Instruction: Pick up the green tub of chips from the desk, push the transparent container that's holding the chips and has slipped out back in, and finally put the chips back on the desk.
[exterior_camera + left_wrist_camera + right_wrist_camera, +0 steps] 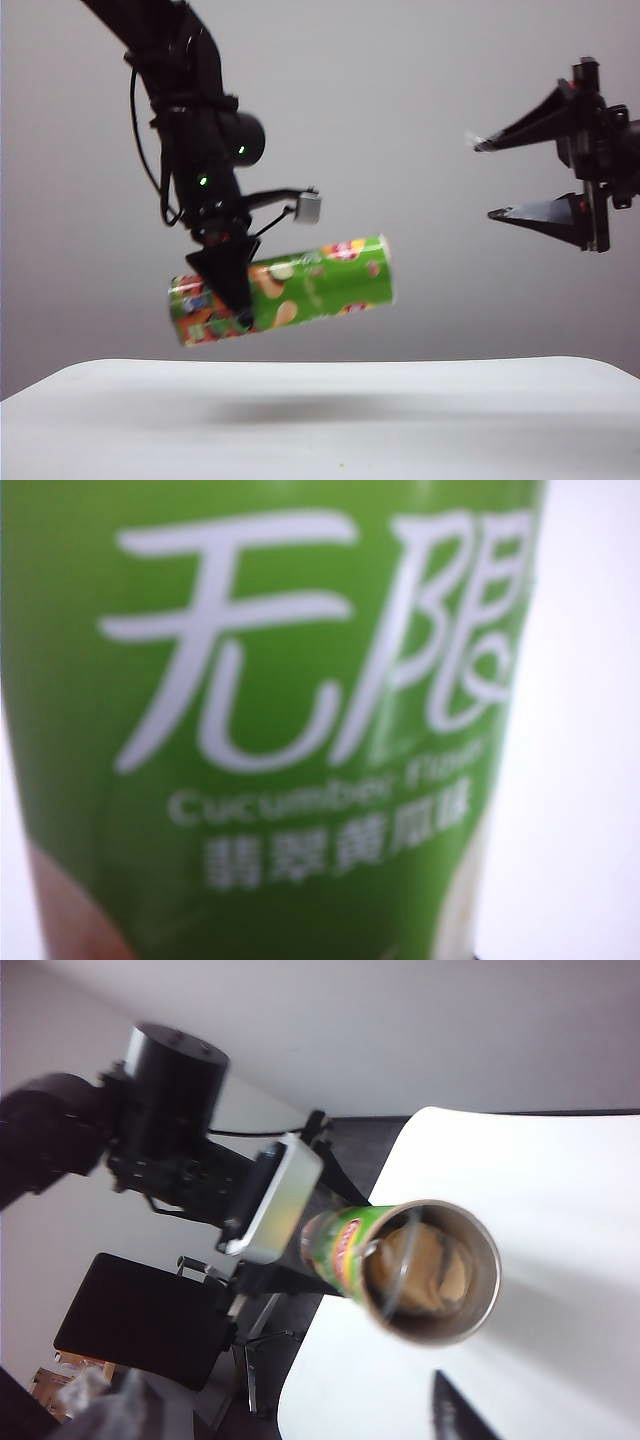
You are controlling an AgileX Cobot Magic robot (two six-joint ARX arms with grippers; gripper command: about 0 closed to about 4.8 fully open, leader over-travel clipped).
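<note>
Green tub of chips (pixel 300 285) is held tilted above the desk (pixel 320 420), clamped in the left gripper (pixel 230 290). Right gripper (pixel 515 178) stands well apart, fingers spread, empty.

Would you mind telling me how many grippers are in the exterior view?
2. The left gripper is left of centre, clamped on the green tub above the desk. The right gripper hangs open at the right edge, clear of the tub.
</note>
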